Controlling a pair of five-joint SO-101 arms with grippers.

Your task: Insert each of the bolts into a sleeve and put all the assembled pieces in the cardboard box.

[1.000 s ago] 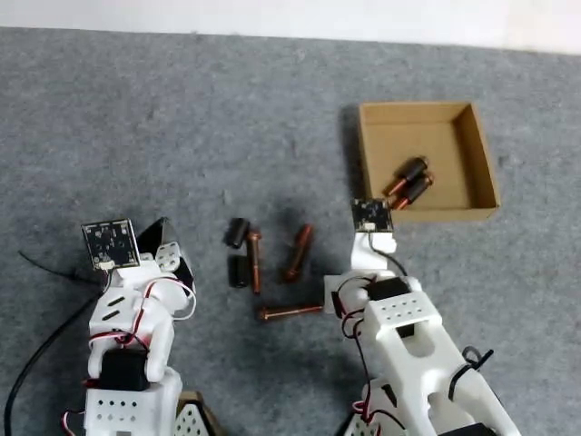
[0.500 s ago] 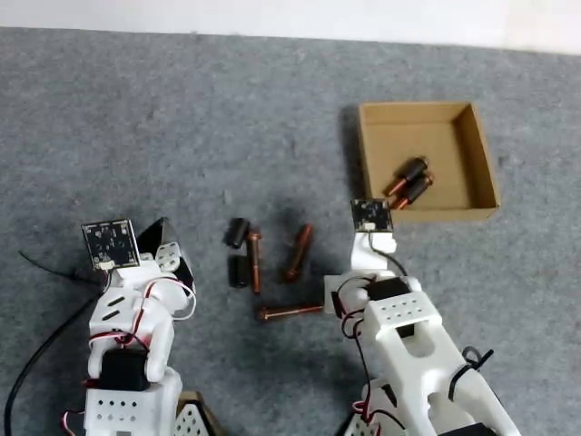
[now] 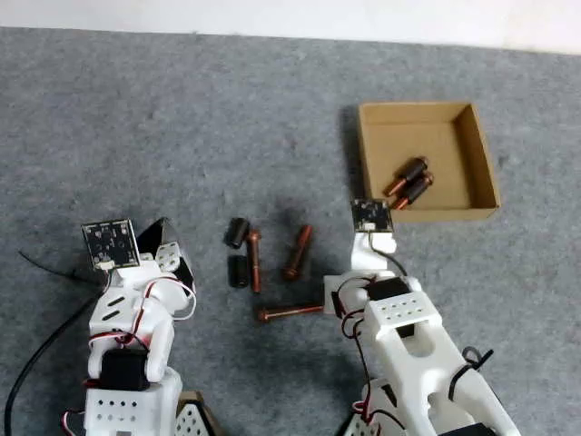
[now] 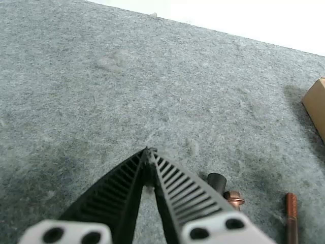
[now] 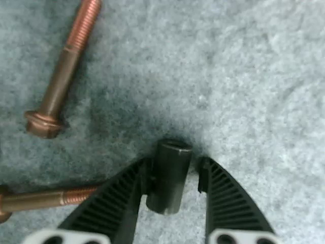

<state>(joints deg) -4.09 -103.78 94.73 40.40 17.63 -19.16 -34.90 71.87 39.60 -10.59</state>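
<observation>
Black sleeve (image 5: 170,175), long axis along my fingers (image 5: 122,198), open bore pointing away from the wrist; my right gripper (image 5: 175,162) brackets it, jaws parted.

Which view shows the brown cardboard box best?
High view: the square brown cardboard box shows whole from above, open-topped, with two assembled bolt-and-sleeve pieces lying inside. The left wrist view catches just one corner of it at the frame edge.

Three copper bolts (image 3: 298,252), black sleeves (image 3: 238,232) loose; two assemblies (image 3: 408,182) in box (image 3: 485,163)
</observation>
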